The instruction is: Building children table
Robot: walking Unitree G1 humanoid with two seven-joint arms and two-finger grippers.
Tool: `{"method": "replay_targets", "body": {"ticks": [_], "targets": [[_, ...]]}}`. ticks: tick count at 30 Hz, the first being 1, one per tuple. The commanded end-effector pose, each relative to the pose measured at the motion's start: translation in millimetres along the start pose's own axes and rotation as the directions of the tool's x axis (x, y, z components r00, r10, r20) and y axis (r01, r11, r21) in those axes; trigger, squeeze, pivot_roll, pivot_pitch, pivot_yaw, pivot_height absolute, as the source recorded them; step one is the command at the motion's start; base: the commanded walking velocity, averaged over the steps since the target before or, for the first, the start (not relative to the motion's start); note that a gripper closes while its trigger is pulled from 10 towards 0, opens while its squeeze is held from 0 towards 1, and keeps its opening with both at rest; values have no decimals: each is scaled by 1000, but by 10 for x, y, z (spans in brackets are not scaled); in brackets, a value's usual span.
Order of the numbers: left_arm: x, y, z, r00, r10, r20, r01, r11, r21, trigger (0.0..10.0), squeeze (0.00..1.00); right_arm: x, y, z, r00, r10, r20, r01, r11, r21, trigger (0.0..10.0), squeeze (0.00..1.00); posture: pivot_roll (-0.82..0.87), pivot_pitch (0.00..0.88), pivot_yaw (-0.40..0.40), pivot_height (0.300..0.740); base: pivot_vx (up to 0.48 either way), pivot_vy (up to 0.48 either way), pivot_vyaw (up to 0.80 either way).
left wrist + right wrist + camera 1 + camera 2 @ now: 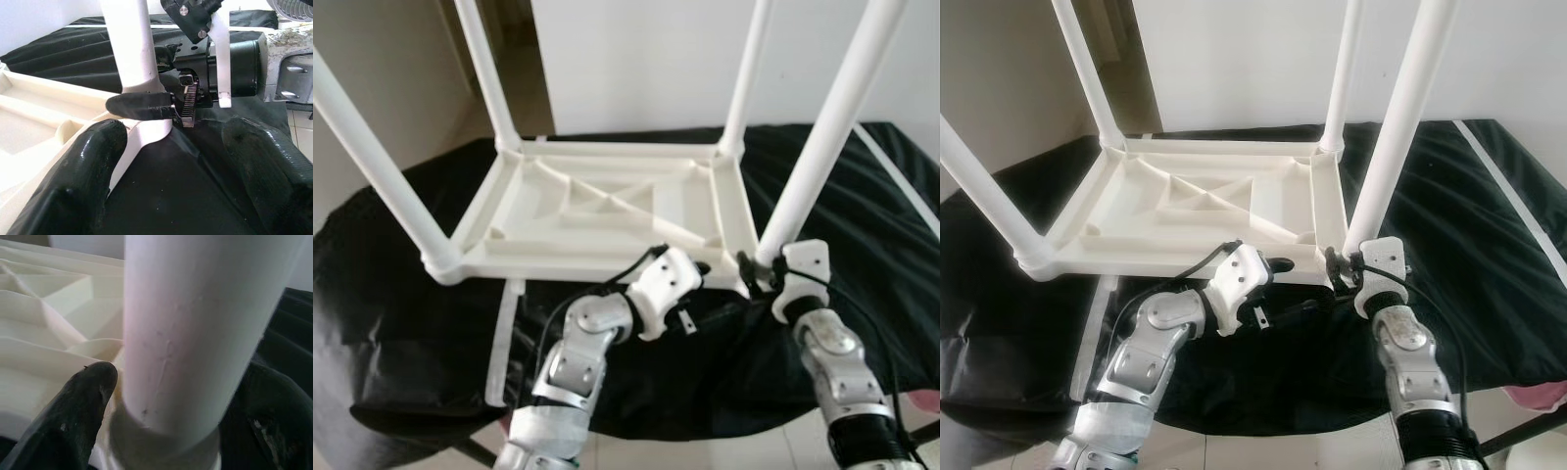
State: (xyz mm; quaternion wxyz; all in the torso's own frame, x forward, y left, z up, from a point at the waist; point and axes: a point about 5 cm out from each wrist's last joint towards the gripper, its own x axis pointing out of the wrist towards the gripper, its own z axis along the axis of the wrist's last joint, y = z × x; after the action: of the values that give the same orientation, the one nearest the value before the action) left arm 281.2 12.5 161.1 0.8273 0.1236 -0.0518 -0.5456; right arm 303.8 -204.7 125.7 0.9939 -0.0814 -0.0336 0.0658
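Table legs (827,127): all four run off the top or left edge of the head views; their upper ends are cut off.
Right jaws (1340,266): partly hidden behind the leg base they close around; fingertips cannot be made out in the head views.
Left jaws (166,161): finger bases cut off by the wrist picture's lower edge.
Leg between the right jaws (195,333): blurred and cropped.
Pink thing (1540,395): beyond the right arm, cut off at the edge, too little to tell.
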Motion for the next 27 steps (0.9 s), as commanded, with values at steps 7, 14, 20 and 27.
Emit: {"method": "replay_targets", "body": {"ticks": [7, 14, 20, 27], "targets": [[0, 103, -33, 986, 163, -20, -163, 987, 8, 10000, 0, 80, -48, 95, 982, 185, 25, -184, 983, -26, 10000, 0, -55, 0, 49, 740, 0, 0, 0], [9, 110, -22, 987, 162, -16, -162, 987, 12, 10000, 0, 166, -84, 158, 967, 252, 27, -251, 967, -46, 10000, 0, -51, 0, 45, 740, 0, 0, 0], [6, 112, -21, 986, 167, -15, -167, 986, 13, 10000, 0, 195, -130, 139, 960, 281, 12, -280, 958, -56, 0, 0, -39, 0, 35, 740, 0, 0, 0], [-7, 110, -30, 985, 174, -16, -174, 985, 13, 10000, 0, 143, -153, 41, 953, 303, -21, -304, 952, -45, 0, 0, -37, 0, 35, 740, 0, 0, 0]]}}
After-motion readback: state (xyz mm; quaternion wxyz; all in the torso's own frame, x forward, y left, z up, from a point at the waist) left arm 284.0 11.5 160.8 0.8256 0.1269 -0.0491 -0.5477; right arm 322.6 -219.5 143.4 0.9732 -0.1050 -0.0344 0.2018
